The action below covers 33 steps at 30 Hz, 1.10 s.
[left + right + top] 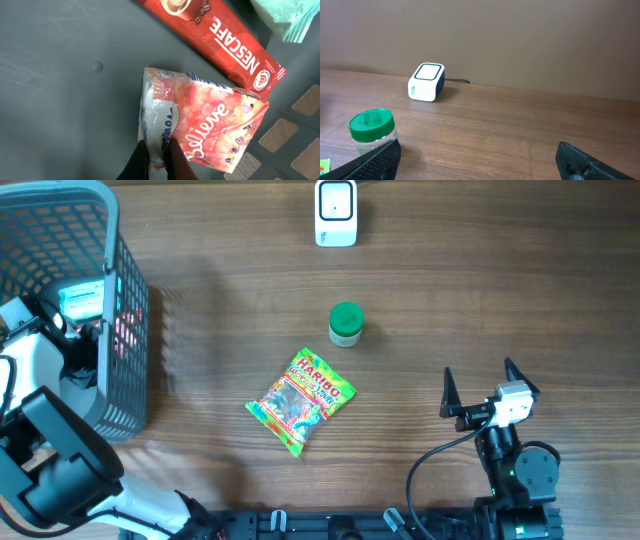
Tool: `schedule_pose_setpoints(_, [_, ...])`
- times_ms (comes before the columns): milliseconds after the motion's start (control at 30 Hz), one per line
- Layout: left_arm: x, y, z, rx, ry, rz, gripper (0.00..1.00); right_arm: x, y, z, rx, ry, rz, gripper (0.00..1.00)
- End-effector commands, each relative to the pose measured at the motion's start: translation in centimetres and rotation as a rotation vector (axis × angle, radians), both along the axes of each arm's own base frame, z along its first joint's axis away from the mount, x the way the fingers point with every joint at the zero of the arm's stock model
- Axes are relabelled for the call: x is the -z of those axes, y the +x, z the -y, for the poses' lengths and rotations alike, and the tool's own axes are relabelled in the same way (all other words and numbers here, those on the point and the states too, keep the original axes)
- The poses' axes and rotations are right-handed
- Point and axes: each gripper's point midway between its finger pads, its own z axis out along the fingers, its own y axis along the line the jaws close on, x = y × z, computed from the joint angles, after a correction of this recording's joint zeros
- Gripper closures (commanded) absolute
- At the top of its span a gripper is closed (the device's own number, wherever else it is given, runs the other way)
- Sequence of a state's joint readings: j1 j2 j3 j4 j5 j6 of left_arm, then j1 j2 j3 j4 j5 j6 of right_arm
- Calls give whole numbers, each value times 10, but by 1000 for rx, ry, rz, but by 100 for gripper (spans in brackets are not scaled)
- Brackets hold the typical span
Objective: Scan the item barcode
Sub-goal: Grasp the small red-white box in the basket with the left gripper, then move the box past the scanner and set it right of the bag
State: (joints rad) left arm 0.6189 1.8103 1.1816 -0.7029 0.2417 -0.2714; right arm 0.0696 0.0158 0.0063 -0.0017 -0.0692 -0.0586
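The pink and orange pouch (200, 125) printed "Believe" lies on the grey floor of the basket (60, 100), and the left gripper (159, 152) is clenched on its white and blue end, the two dark fingers (140, 161) pinching that edge between them; the rest of the pouch runs away from the fingertips, up and to the right in the left wrist view, so its long axis points roughly sideways from the grip, to the right. No barcode shows on the face that is up, so which side has to meet the reader cannot be told from here. Just beyond the pouch a red Nescafe sachet (220, 40) lies slantwise, its lower end near the pouch's far corner, and a mint green packet (280, 17) sits in the top corner of that view. Seen from above, the basket (120, 240) stands at the far left of the table with the left arm reaching down into it, while the white scanner (336, 212) sits at the far edge of the table, well apart from the basket. The coming move therefore looks like a lift clear of the basket wall and then a carry across towards the scanner. The right gripper (478, 370) hangs released over the near right part of the table, its jaws wide and holding nothing, farther from the pouch than the left, with the green-lidded jar (346, 324) and the Haribo bag (300, 400) lying on the table between the two arms
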Motion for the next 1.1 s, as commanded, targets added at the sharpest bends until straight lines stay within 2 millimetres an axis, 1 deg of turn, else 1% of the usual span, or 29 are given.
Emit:
schedule_pose_setpoints(0, [-3,-1,0,6,4,-6,96,-1,0,1,10,-17,7,0])
schedule_pose_setpoints(33, [-13,3,-1,7,13,12,96,-1,0,1,10,-17,7,0])
schedule_pose_setpoints(100, [-54,15,-6,12,45,91,96,-1,0,1,10,-17,7,0])
schedule_pose_setpoints(133, [-86,22,-10,13,79,149,96,-1,0,1,10,-17,7,0])
schedule_pose_setpoints(200, [-137,30,-16,10,139,235,96,-1,0,1,10,-17,7,0])
schedule_pose_setpoints(233, [-168,32,-17,10,176,288,96,-1,0,1,10,-17,7,0])
schedule_pose_setpoints(300, [-226,29,-15,11,243,382,96,-1,0,1,10,-17,7,0])
schedule_pose_setpoints(333, [-255,24,-10,11,271,430,96,-1,0,1,10,-17,7,0])
schedule_pose_setpoints(367, [-274,19,-4,18,284,468,96,-1,0,1,10,-17,7,0])
schedule_pose_setpoints(433, [-310,10,17,58,275,564,96,-1,0,1,10,-17,7,1])
schedule_pose_setpoints(467, [-327,5,37,107,239,632,96,-1,0,1,10,-17,7,0])
schedule_pose_setpoints(500, [-340,-2,63,168,185,686,96,-1,0,1,10,-17,7,0])
schedule_pose_setpoints(567, [-355,-13,127,331,53,750,96,-1,0,1,10,-17,7,0])
schedule_pose_setpoints(667, [-352,-16,197,543,-23,744,96,-1,0,1,10,-17,7,0])
schedule_pose_setpoints(700, [-345,-14,227,631,-47,728,96,-1,0,1,10,-17,7,1])
schedule_pose_setpoints(733, [-339,-13,249,697,-55,715,96,-1,0,1,10,-17,7,0])
schedule_pose_setpoints(767, [-328,-10,276,775,-56,689,96,-1,0,1,10,-17,7,0])
schedule_pose_setpoints(833, [-300,-9,333,925,-68,625,96,-1,0,1,10,-17,7,0])
schedule_pose_setpoints(867, [-288,-10,354,981,-74,598,96,-1,0,1,10,-17,7,0])
schedule_pose_setpoints(900, [-272,-11,381,1052,-83,562,96,-1,0,1,10,-17,7,0])
schedule_pose_setpoints(933, [-241,-13,425,1155,-93,495,96,-1,0,1,10,-17,7,0])
schedule_pose_setpoints(1000, [-203,-17,467,1241,-122,411,96,-1,0,1,10,-17,7,0])
schedule_pose_setpoints(1033, [-186,-20,481,1258,-136,371,96,-1,0,1,10,-17,7,0])
schedule_pose_setpoints(1067, [-163,-23,498,1291,-145,318,96,-1,0,1,10,-17,7,0])
